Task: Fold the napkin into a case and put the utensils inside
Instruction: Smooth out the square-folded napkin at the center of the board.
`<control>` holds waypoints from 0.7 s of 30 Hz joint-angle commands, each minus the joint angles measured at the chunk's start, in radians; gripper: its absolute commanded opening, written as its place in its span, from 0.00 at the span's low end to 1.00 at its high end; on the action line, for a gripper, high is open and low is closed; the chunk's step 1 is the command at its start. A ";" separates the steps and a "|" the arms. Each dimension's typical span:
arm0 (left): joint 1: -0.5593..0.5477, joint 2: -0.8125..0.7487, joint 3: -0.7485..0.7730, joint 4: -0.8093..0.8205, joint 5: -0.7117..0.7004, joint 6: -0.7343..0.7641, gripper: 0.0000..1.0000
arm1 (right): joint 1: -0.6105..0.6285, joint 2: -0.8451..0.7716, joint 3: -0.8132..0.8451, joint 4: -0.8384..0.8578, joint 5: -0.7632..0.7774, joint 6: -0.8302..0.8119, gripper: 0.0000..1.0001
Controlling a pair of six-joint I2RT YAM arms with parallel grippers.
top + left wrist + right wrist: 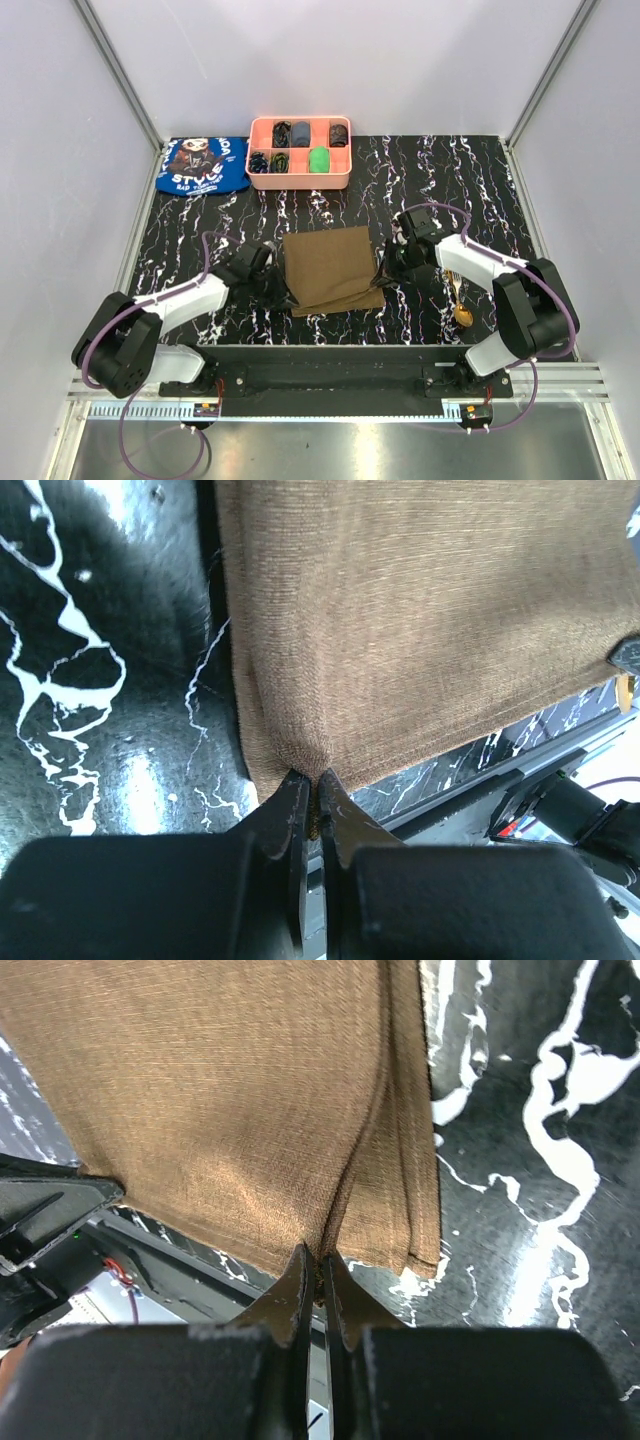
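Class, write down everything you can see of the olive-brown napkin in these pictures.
The napkin is a plain olive-brown cloth with a fine weave, roughly square, lying mostly flat on the black marbled table between the arms. Its right edge shows doubled layers. The left gripper pinches its near left corner, and the right gripper pinches its near edge by the right corner.

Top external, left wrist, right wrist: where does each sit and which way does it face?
Top external: above and behind the robot, looking down on the table; left arm and right arm show.
Left wrist: on the left arm, facing past the left gripper, shut on the napkin's near-left corner.
Right wrist: likewise, right gripper shut on the near-right corner.
Shared: napkin in both wrist views.
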 commanded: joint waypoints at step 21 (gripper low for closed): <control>0.034 -0.210 0.068 -0.150 -0.035 0.047 0.56 | 0.003 -0.017 -0.041 -0.087 0.162 -0.083 0.28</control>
